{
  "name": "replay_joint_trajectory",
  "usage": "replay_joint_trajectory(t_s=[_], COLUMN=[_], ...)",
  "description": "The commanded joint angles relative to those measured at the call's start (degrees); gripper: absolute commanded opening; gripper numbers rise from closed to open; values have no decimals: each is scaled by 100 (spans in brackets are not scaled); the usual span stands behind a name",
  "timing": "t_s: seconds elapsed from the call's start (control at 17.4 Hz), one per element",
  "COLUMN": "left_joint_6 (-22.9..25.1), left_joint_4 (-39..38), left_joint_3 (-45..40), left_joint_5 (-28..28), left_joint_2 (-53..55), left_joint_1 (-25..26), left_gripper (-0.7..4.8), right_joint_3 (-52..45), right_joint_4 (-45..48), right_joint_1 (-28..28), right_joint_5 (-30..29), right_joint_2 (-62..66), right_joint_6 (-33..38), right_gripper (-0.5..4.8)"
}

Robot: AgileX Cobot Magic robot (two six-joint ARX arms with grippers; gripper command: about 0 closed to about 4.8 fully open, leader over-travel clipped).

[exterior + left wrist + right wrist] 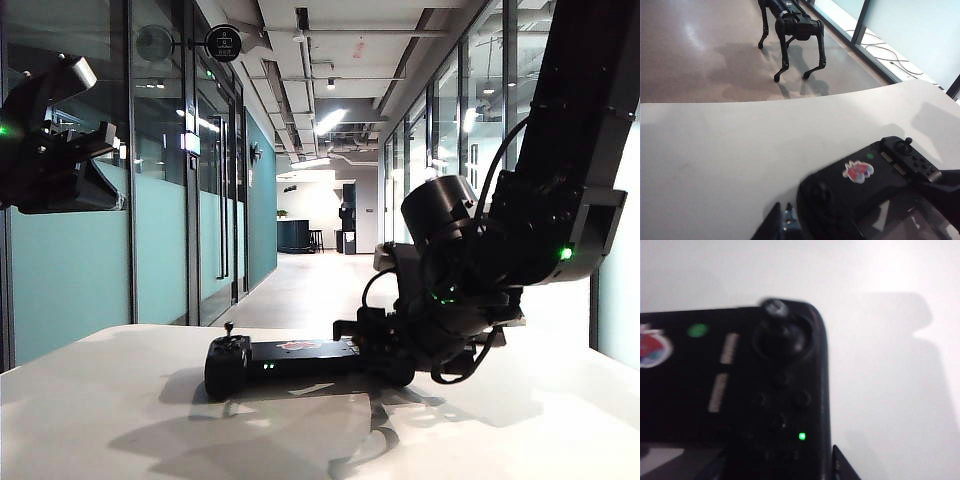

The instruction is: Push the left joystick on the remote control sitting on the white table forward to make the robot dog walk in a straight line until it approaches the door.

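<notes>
Below, the joystick [776,307] is seen just ahead of the right gripper [388,357], which is lowered over the remote [300,355]; its jaws are half open. The left gripper [100,140] is held high, its jaws shut.

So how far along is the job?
Done: the right gripper sits at the wide black remote control. In hand: closing on its right end. Left: the push, and a walk by the small black four-legged robot dog. The left gripper hangs raised, aside.
</notes>
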Motion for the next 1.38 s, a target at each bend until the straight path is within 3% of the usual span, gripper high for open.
replay_joint_trajectory(t_s=[0.06,0.29,0.63,0.75,1.09,1.26,1.38], left_joint_6=[7,7,17,24,22,24,22], left_joint_4=[79,76,76,79,68,72,76], left_joint_3=[24,24,24,26,586,918,949], left_joint_5=[26,26,28,35,531,796,796], left_joint_2=[-17,-17,-15,0,743,1182,1226], left_joint_1=[-2,-2,-2,-2,-46,-118,-146], left_gripper=[-5,-5,-5,-5,-5,-5,-5], right_joint_3=[22,22,20,20,20,20,20], right_joint_4=[101,129,275,361,439,417,372], right_joint_1=[20,22,160,170,170,168,168], right_joint_5=[-39,2,861,872,1165,1014,787], right_joint_2=[-7,-7,-13,-15,-15,-15,-15], right_joint_6=[7,7,7,7,9,4,7], right_gripper=[198,198,197,197,197,201,245])
